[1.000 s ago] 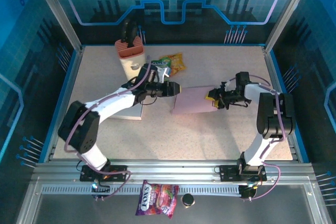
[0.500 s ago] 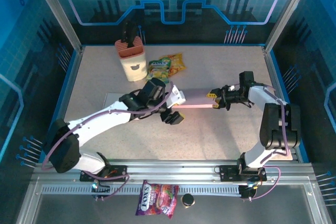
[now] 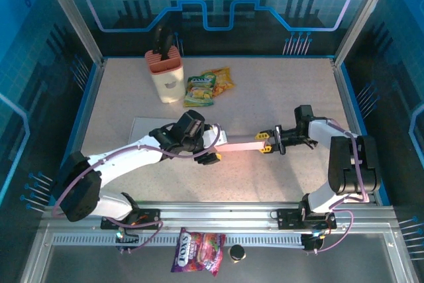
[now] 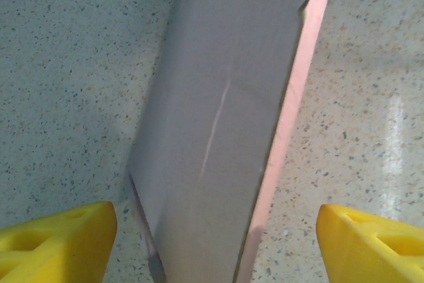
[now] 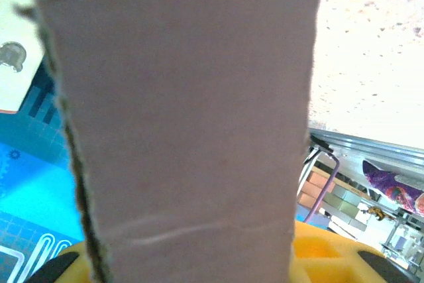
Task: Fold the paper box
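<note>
The paper box point(image 3: 240, 144) is a flattened pink-grey carton held on edge above the table, so it looks like a thin strip from above. My right gripper point(image 3: 267, 144) is shut on its right end. In the right wrist view the box's panel point(image 5: 185, 111) rises straight out of the right gripper point(image 5: 192, 266), with a yellow finger point(image 5: 331, 256) beside it. My left gripper point(image 3: 211, 148) is at the box's left end, open. In the left wrist view its yellow fingertips point(image 4: 56, 243) stand well apart on either side of the box point(image 4: 225, 111) without touching it.
A cream holder with an orange top point(image 3: 165, 74) stands at the back left, with snack packets point(image 3: 209, 85) beside it. A white sheet point(image 3: 147, 129) lies under the left arm. A candy bag point(image 3: 199, 251) and a black cap point(image 3: 236, 252) rest on the front rail.
The box turned from lying flat to standing on edge. My left gripper opened, let go of the box's left end, and shifted toward the near side. The right gripper kept its hold and rotated.
</note>
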{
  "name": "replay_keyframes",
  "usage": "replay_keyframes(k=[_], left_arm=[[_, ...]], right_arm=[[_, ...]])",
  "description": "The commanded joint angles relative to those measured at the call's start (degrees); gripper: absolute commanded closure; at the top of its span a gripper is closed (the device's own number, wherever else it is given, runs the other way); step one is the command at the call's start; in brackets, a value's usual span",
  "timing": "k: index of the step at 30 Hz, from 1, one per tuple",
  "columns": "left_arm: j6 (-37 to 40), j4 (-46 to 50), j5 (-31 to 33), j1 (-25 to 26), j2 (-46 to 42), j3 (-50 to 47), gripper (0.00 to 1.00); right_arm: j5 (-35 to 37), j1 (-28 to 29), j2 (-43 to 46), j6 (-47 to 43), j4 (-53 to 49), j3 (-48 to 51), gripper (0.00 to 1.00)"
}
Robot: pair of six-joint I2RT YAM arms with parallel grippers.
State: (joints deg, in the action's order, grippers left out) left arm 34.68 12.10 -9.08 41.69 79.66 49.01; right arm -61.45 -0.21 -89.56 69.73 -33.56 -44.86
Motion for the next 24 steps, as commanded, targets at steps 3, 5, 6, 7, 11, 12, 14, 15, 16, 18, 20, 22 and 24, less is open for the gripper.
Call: replay_keyframes(k=[3,5,6,7,11,12,14,15,16,18,20,22,24], left_arm=[[2.2,-4.2,1.6,-0.2,3.0,-0.6,0.22],[1.3,-6.3,2.6,-0.1,4.5,-0.4,0.24],[0.8,-7.6,3.2,-0.2,5.4,-0.4,0.25],[0.5,-8.9,3.6,-0.3,6.2,-0.3,0.27],[-0.6,-11.5,3.1,-0.7,8.9,0.8,0.36],[-0.8,-11.8,3.0,-0.8,9.4,1.2,0.36],[-1.3,-12.0,2.5,-1.1,10.4,2.1,0.37],[-1.7,-11.9,1.9,-1.4,10.8,2.6,0.38],[-2.1,-11.5,1.0,-1.7,11.1,3.2,0.39],[-3.1,-10.1,-1.3,-2.5,11.8,4.7,0.45],[-4.3,-7.5,-3.8,-3.4,12.7,6.9,0.49],[-5.7,-4.1,-6.3,-4.4,14.2,9.5,0.53],[-7.3,-1.0,-8.8,-5.3,15.7,12.2,0.54]], right_arm=[[-2.5,0.9,-1.5,3.2,-0.5,0.6,0.69],[-2.8,0.8,-3.0,3.6,0.7,0.7,0.68],[-3.1,0.6,-3.8,3.8,1.0,0.9,0.68],[-3.3,0.4,-4.5,4.0,1.6,1.0,0.67],[-3.8,-0.9,-6.8,4.5,3.4,1.2,0.63],[-3.9,-1.5,-7.6,4.6,4.0,1.2,0.62],[-4.3,-2.4,-9.0,4.8,5.1,1.0,0.58],[-4.4,-2.9,-9.7,4.6,5.3,0.8,0.56],[-4.4,-3.5,-10.2,4.3,5.1,0.4,0.53],[-4.0,-4.8,-10.9,2.8,3.5,-0.8,0.49],[-3.6,-5.9,-11.2,1.3,2.0,-2.6,0.44],[-3.5,-6.8,-11.3,0.6,1.2,-4.6,0.4],[-3.3,-7.4,-11.3,0.6,0.8,-5.2,0.36]])
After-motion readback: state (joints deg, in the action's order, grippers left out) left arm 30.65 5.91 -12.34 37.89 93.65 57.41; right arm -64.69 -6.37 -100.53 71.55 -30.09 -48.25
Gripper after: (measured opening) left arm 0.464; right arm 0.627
